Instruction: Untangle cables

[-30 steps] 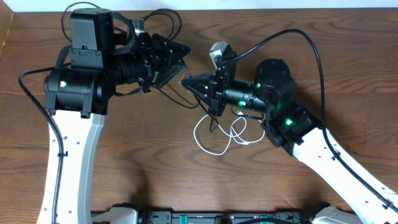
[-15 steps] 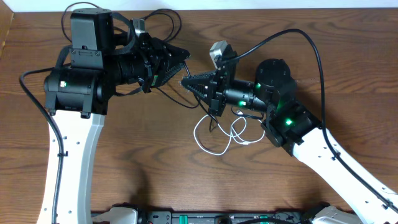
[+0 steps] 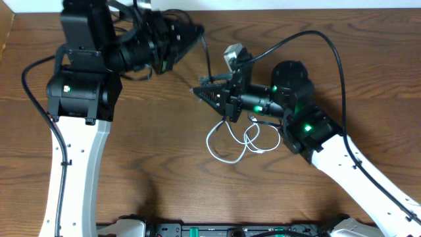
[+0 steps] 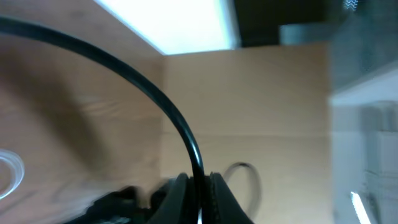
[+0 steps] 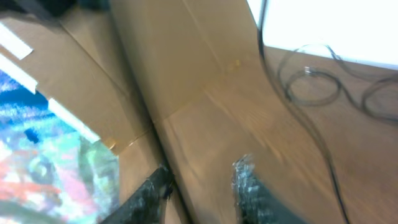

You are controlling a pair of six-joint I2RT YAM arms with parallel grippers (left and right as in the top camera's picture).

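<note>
Pulled back, my left hand pinches a black cable arcing ahead of it; the wrist view shows my right hand spread.

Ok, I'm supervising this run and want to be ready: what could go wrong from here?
The left gripper is shut on a black cable that runs down toward the looped white cable. Pulling may tighten a knot rather than free it. The right gripper looks open, so nothing pins the rest and it may drag.
</note>
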